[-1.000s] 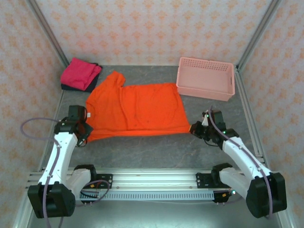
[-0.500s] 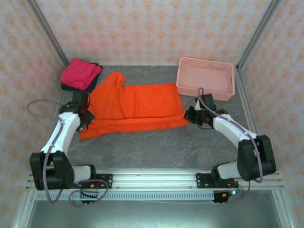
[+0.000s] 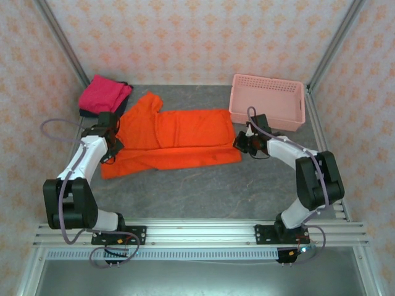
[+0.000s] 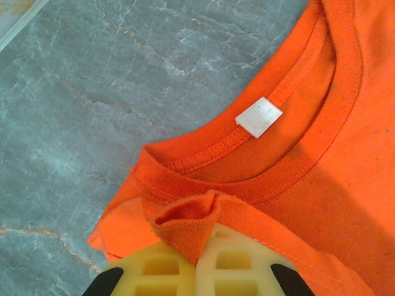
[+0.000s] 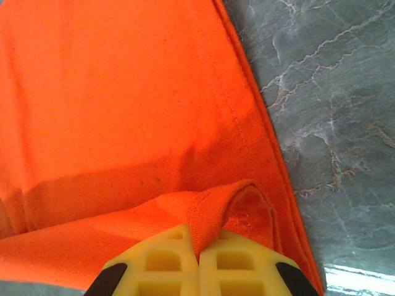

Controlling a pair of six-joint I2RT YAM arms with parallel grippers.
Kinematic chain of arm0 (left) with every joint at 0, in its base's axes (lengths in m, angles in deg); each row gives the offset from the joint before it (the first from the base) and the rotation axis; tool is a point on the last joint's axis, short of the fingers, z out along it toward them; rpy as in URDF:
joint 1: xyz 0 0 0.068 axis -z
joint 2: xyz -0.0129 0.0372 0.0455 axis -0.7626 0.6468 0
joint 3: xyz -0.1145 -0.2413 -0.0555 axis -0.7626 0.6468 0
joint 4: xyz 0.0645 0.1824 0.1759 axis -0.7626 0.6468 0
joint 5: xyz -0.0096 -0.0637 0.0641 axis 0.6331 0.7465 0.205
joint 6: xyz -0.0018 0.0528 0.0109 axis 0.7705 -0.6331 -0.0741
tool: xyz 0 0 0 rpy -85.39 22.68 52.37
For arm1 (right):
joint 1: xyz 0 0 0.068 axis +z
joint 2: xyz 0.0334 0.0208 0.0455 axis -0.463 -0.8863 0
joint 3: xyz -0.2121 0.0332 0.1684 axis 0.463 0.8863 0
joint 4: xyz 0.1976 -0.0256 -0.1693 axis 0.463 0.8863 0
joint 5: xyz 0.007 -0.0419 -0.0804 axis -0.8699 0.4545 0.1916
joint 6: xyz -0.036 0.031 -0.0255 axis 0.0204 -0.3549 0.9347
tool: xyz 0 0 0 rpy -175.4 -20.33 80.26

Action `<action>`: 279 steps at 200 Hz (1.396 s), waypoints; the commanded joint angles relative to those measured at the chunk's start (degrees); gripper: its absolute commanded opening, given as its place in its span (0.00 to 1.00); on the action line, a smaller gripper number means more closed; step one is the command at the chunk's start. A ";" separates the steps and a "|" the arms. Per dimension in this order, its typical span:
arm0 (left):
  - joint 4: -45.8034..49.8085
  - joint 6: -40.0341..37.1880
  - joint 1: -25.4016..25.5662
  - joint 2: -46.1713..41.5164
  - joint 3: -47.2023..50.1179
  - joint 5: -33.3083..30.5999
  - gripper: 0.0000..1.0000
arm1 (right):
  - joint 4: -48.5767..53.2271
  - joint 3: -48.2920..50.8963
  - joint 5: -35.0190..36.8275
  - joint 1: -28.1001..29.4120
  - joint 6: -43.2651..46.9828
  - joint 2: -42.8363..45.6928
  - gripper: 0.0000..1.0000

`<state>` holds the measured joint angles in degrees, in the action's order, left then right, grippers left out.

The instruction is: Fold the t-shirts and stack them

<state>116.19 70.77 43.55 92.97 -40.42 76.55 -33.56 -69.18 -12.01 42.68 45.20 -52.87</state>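
Note:
The orange t-shirt (image 3: 179,137) lies across the middle of the table, its near edge folded up over the rest. My left gripper (image 3: 112,146) is shut on a pinch of its cloth by the collar (image 4: 185,231), just below the white label (image 4: 258,116). My right gripper (image 3: 241,144) is shut on a pinch of the hem (image 5: 213,216) at the shirt's right end. A folded magenta-pink t-shirt (image 3: 105,94) rests on a dark navy one (image 3: 91,113) at the back left corner.
A pink lattice basket (image 3: 268,102) stands at the back right, close behind my right arm. Bare grey marbled table (image 3: 203,191) stretches in front of the orange shirt. Patterned walls and metal posts close in the sides and back.
Both grippers have moved away from me toward the back, carrying the orange shirt's near edge over the rest. The shirt now looks narrower front to back.

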 commanded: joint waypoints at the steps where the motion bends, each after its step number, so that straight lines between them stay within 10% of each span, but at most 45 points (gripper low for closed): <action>1: -3.45 1.19 0.77 2.21 -3.40 -4.15 0.00 | -1.04 -1.59 1.89 0.11 0.25 -1.38 0.00; 217: -7.27 0.66 2.11 19.19 -9.11 -7.03 0.00 | -5.81 -3.77 2.77 0.07 -0.79 -9.00 0.10; 252: -7.35 1.65 2.11 18.53 -8.42 -4.92 0.58 | -6.18 -3.62 2.31 0.10 -0.77 -5.93 0.43; 279: -6.61 1.50 2.11 15.64 -8.06 -4.78 0.79 | -5.58 -1.78 3.29 0.00 -0.50 -0.69 0.50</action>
<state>109.20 71.67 45.60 112.07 -47.96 72.18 -38.65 -71.52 -10.48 42.65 44.19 -59.60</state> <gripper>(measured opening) 0.728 0.480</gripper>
